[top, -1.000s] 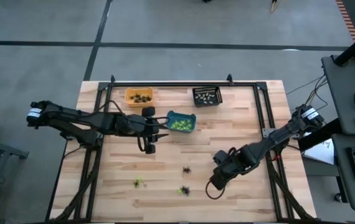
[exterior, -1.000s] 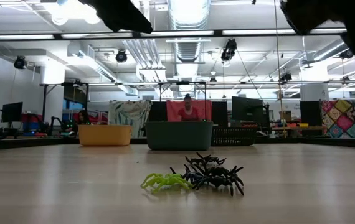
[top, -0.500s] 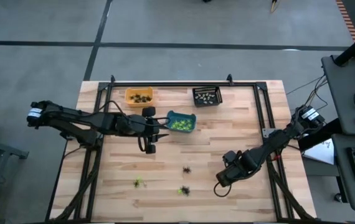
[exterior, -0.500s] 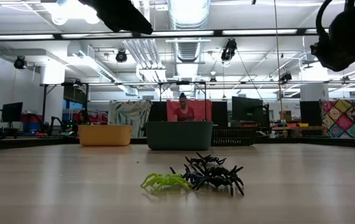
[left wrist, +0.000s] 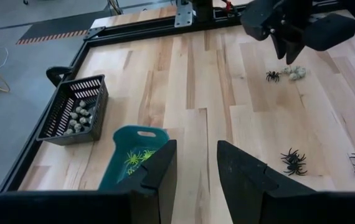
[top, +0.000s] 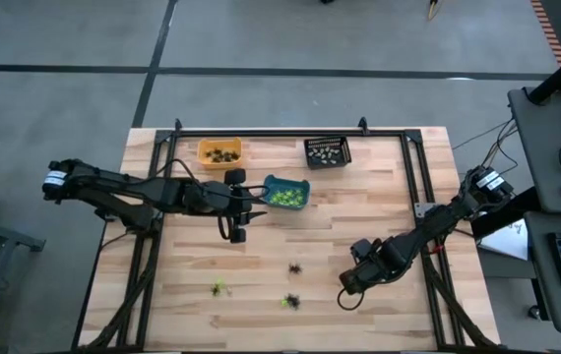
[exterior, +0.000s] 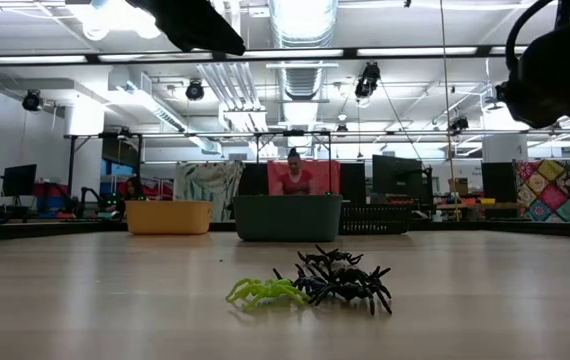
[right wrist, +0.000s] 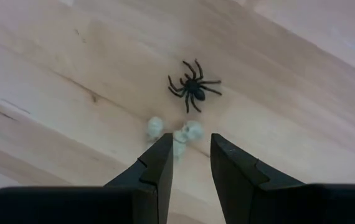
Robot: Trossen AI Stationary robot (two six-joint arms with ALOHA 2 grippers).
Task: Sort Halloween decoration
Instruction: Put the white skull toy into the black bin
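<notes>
From my station I see the left gripper (top: 244, 211) hanging over the wooden table (top: 379, 206) just beside the teal bin (top: 286, 193). Its wrist view shows the two fingers (left wrist: 159, 177) parted with a clear gap and nothing between them. That bin holds lime green spiders (left wrist: 135, 159).

Along the far edge, the orange bin (top: 218, 152) carries dark spiders, and to its right the black basket (top: 327, 151) holds pale grey-white trinkets (left wrist: 78, 118).

On the open wood nearer me lie the unsorted pieces: a lime green spider (top: 219, 288) on its own, then a black spider (top: 293, 267), then a green and black pair (top: 288, 301) touching each other. The low view shows that pair as a green spider (exterior: 265, 292) against a tangle of black ones (exterior: 343, 282).

Further right, the right gripper (top: 347, 288) is down low over the table. Its fingers (right wrist: 157, 167) stand partly open and empty, straddling a small pale trinket cluster (right wrist: 176, 135) that lies on the wood just ahead of the tips. A single black spider (right wrist: 193, 87) sits just beyond that cluster, not touching it. I cannot tell whether the tips touch the pale pieces.
</notes>
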